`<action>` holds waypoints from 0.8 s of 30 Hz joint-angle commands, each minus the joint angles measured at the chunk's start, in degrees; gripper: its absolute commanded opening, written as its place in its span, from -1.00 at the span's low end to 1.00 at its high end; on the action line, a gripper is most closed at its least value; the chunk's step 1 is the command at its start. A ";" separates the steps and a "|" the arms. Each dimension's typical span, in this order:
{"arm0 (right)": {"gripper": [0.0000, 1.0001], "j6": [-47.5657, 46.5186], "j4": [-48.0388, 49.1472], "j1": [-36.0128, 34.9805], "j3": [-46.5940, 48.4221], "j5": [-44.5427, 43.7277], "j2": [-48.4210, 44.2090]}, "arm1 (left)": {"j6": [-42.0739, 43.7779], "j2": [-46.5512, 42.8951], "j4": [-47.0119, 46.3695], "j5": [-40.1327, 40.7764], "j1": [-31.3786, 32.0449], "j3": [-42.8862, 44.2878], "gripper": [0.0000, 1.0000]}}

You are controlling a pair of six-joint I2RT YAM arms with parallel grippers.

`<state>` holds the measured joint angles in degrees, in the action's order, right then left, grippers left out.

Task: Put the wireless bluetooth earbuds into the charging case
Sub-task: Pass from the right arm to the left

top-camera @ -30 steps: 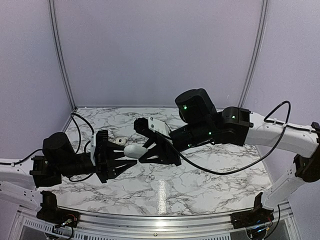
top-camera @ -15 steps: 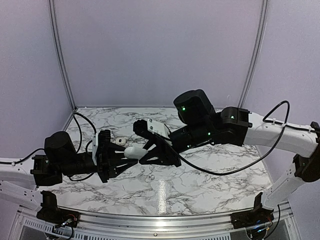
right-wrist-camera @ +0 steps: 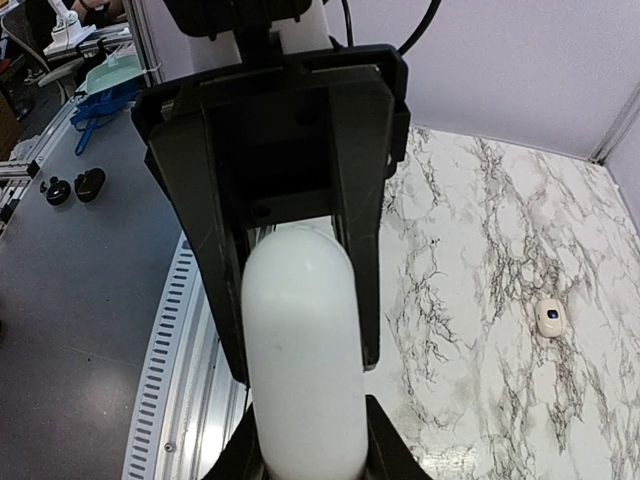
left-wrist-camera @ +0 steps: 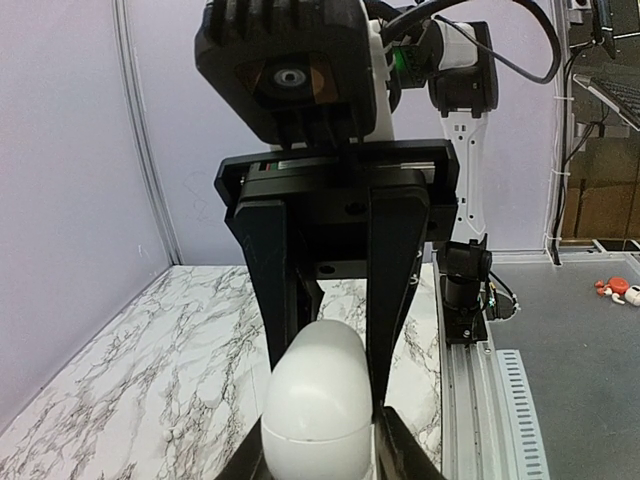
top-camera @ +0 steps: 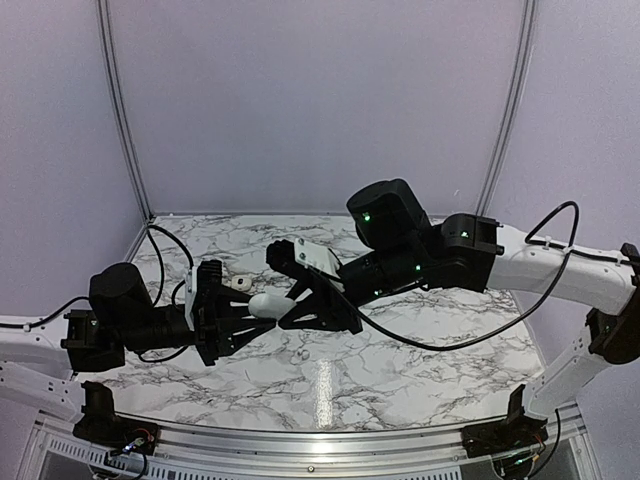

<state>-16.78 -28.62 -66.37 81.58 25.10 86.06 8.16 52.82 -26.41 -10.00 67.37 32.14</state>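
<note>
over the last second the left hand [top-camera: 250, 312] edges a little toward the middle of the bench [top-camera: 400, 350] and the right hand [top-camera: 292, 305] nudges in to meet it; in the last half second nothing visibly moves. the two hands seem to have settled into a shared hold on the case [top-camera: 266, 303], which hangs in the air over the left half of the bench.

the left hand is clamped on one end of the case. the right hand's fingers sit tight against both sides of the other end, so it looks clamped on it too.

this likely means the task is still at its start. the case has to be opened before anything goes in, and prying the lid is probably the step in hand.

the case is a smooth, glossy white pebble. its lid is down, with only a thin seam showing in the left wrist view and no sockets exposed.

one earbud [top-camera: 240, 284], white with a dark spot, lies on the bench toward the left edge, just beyond the left hand. a second one lies on the bench in front of the hands.
</note>
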 commanded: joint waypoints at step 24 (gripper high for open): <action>-0.91 -0.49 -0.72 -0.25 2.69 -0.22 0.33 | -0.61 0.49 1.48 -0.11 -0.14 2.17 -0.27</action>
<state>-16.78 -29.28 -66.37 81.60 24.95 86.59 7.86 52.84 -25.30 -9.98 67.37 32.84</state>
